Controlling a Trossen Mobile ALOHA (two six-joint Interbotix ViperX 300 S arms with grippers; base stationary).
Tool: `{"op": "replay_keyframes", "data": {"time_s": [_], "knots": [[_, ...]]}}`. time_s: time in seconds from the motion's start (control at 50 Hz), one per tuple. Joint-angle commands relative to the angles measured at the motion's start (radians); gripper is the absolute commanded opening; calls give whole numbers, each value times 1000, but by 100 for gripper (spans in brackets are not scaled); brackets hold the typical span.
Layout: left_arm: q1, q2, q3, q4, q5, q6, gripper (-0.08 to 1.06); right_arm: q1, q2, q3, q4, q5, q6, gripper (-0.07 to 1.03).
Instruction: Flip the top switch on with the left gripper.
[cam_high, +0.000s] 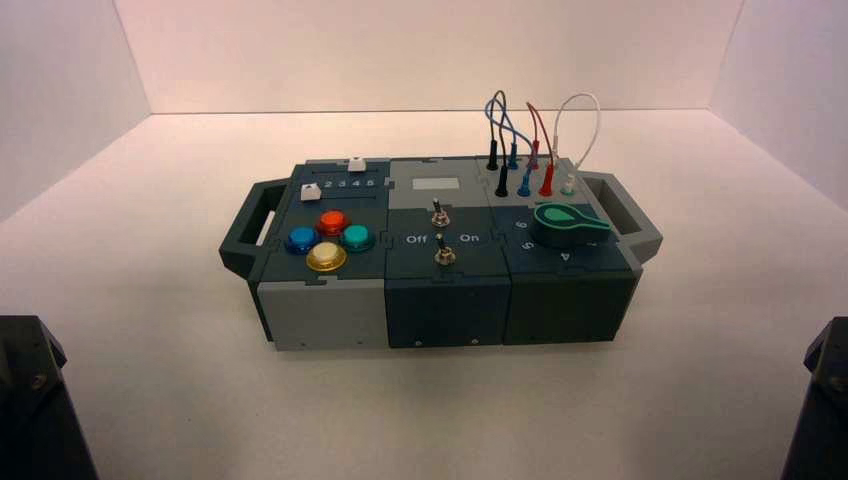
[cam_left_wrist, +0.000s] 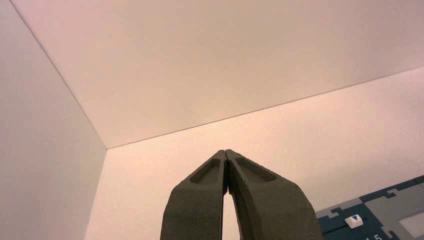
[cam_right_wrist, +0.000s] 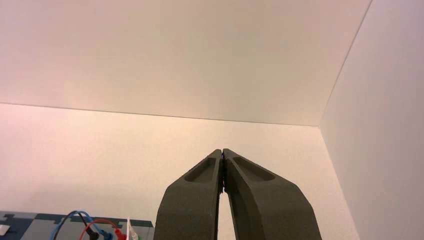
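Two sets of fingers were clenched on nothing: the left gripper (cam_left_wrist: 225, 151) off the box's (cam_high: 325, 316) eight o'clock, the right gripper (cam_right_wrist: 222, 151) idle off four. Reach and flip (the whole job, seemingly) remained; the top switch (cam_high: 440, 217) stood at the lower switch's (cam_high: 445, 256) twelve.

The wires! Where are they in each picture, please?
High view: the wires loop up from the box's back right part.
Left wrist view: not in it, just a bit of the box near the left gripper, which waits.
Right wrist view: at the picture's edge, off to one side of the waiting right gripper.
All three share the back wall.
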Motion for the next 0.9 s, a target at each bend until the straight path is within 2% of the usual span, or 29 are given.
{"op": "replay_keyframes", "data": {"time_s": [0.02, 0.3, 0.42, 0.52, 0.64, 0.76, 0.9], "knots": [[-3, 2, -17, -2, -11, -2, -3, -2, 3, -17, 2, -11, 2, -2], [-3, 2, -18, -2, -14, 2, -3, 0, 6, -20, 2, -12, 2, -2], [-3, -2, -26, -2, 8, -3, -3, 0, 5, -28, 11, 14, 2, -2], [-6, 2, -57, -8, 86, -5, -3, 2, 5, -43, 38, 57, 2, -2], [-12, 5, -114, -25, 229, -18, -3, 12, 6, -71, 54, 126, 2, -2], [-15, 6, -158, -41, 376, -49, -3, 40, 12, -107, 54, 232, -2, -2], [-15, 14, -192, -41, 518, -80, -3, 78, 46, -149, 54, 368, -5, -2]]}}
